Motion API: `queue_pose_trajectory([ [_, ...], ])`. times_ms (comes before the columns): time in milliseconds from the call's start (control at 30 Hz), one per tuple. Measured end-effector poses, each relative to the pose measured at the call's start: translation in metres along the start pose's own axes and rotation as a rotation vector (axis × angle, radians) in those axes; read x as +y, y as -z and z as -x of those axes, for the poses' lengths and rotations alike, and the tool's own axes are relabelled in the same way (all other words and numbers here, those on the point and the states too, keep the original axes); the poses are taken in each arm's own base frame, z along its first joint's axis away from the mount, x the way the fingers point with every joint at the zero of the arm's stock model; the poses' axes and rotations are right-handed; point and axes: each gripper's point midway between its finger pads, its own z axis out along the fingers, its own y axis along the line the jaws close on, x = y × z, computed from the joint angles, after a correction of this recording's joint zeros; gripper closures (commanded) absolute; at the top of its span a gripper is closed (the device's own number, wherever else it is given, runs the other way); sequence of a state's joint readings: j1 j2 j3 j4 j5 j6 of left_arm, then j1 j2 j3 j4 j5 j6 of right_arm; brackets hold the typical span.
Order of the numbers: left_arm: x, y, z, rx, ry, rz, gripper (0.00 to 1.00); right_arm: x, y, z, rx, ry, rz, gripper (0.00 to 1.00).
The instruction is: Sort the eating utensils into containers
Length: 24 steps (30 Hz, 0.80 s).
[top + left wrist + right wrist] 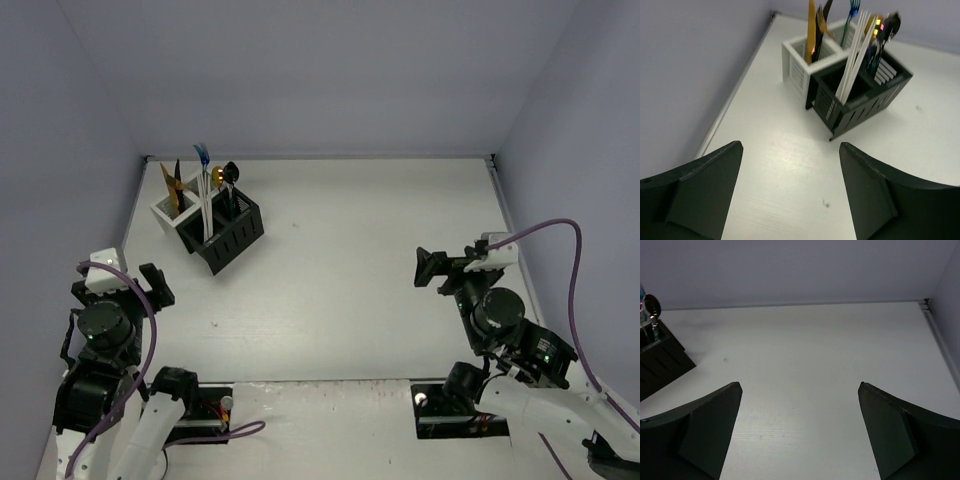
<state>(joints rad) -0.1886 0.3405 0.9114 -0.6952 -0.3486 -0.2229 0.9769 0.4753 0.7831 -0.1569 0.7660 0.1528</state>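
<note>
Right now my left gripper [790, 146] and right gripper [800, 385] both hang spread wide and empty, well apart from the bins [865, 107] holding utensils [852, 60] upright.

White and black slatted bins [225, 235] hold many-coloured utensils [205, 160] on a white table [920, 150].
Ahead of the dark left claw [790, 145]: gold knife [811, 30] and black knife [823, 22] in a white bin [800, 72], white pieces [852, 65] in a black bin [860, 107], blue-green handle [850, 20] and glossy black spoon [890, 22] beyond; lilac-grey wall [690, 60] to its left.
</note>
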Motion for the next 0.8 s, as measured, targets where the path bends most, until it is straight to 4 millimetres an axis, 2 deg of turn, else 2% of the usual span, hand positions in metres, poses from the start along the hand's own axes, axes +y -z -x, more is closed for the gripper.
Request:
queue_pose_trajectory([
  [100,0.002,-0.003,-0.032,0.085,-0.022,0.011,0.25,-0.014,0.003,0.004,-0.009,0.017,-0.055,0.0],
  [167,0.005,-0.003,-0.043,0.113,-0.024,0.027,0.25,-0.021,0.005,0.005,-0.012,0.027,-0.079,0.0],
  [367,0.013,0.004,-0.042,0.073,0.037,0.057,0.25,-0.035,0.01,0.007,-0.025,0.026,-0.129,0.0],
  [800,0.015,0.002,-0.051,0.078,0.077,0.081,0.25,-0.046,0.016,0.01,-0.04,0.01,-0.165,0.0],
])
